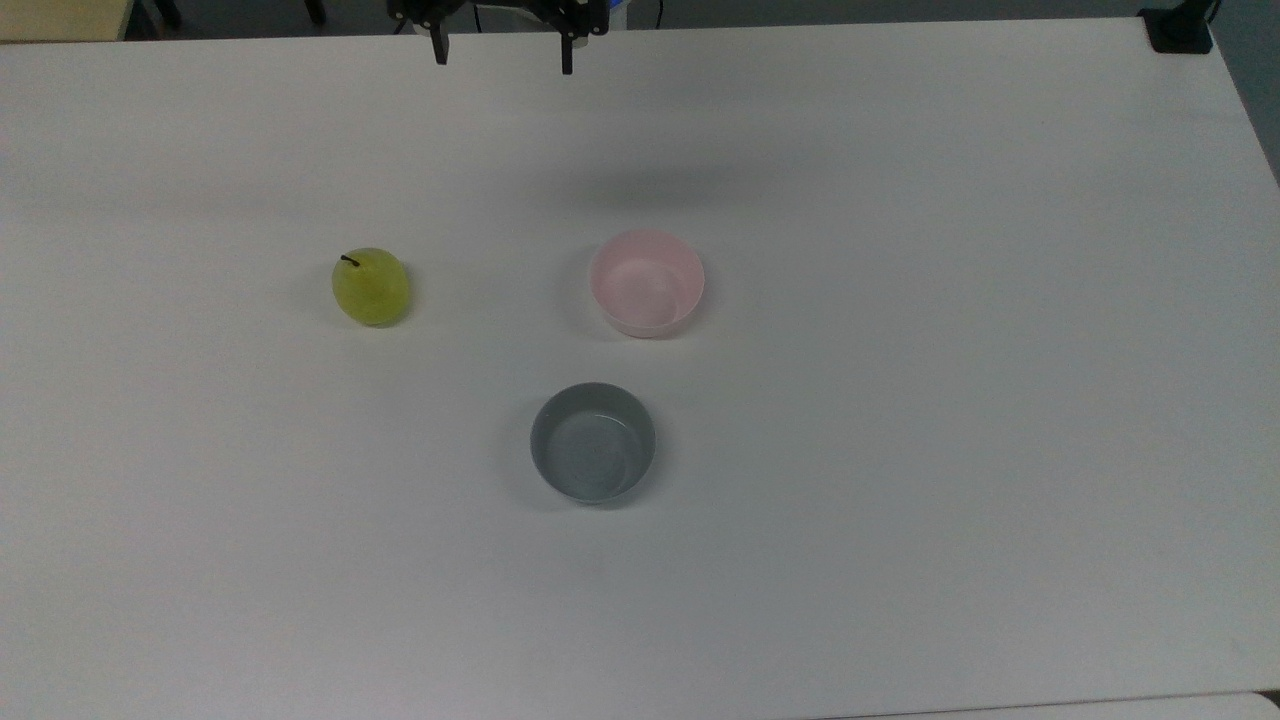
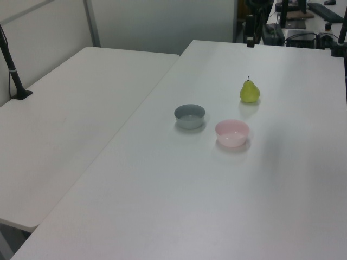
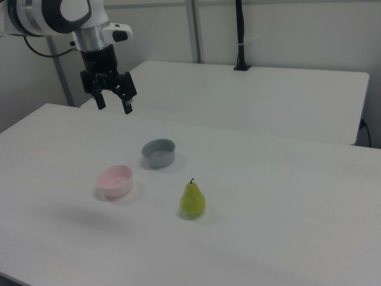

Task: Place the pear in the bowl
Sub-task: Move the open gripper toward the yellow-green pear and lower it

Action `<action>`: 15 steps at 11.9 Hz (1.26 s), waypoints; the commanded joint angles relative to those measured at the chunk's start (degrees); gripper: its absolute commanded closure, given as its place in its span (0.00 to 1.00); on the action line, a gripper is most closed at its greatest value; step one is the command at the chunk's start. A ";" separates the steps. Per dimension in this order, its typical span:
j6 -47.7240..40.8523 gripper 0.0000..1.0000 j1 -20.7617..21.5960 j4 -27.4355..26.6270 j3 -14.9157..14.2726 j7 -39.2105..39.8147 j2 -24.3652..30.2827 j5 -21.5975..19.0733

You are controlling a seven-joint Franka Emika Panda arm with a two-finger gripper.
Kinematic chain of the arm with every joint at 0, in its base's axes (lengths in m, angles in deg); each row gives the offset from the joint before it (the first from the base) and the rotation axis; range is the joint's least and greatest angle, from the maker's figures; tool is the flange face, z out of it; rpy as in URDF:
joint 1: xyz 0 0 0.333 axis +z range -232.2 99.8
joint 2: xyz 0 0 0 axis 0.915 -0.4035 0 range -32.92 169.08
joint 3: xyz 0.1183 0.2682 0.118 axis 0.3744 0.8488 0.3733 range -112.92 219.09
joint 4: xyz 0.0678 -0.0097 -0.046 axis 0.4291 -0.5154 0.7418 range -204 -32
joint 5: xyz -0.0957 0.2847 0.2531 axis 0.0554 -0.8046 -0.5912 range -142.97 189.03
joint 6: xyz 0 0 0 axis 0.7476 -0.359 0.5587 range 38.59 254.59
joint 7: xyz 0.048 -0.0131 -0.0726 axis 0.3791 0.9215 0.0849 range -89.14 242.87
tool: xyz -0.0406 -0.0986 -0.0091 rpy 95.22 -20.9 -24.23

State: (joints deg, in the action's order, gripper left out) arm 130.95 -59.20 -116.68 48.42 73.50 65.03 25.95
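Right view: the gripper [image 3: 113,101] hangs high with fingers spread, holding nothing. The pear [image 3: 192,200] stands upright mid-desk [image 3: 286,226], well apart from the pink bowl [image 3: 115,180] (grey bowl [image 3: 158,152] nearby). Nothing grasped yet; next, I reckon, descend over the pear.

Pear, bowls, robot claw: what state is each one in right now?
pear: upright on the table, stem up, untouched.
pink bowl: upright, empty.
grey bowl: upright, empty.
gripper: open, holding nothing, raised above the table, away from the pear.
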 commanded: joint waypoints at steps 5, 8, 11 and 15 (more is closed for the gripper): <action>0.49 0.00 -0.06 -0.71 -0.17 1.35 0.50 -0.37; 0.66 0.00 -1.28 -0.53 -0.26 3.35 0.41 -0.37; 0.84 0.00 -5.40 -0.53 -0.17 8.10 0.32 -0.63; 1.28 0.00 -12.43 -0.62 -0.17 14.16 -0.11 -0.73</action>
State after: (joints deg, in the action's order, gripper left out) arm 130.95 -67.92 -116.70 48.26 82.92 64.91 25.95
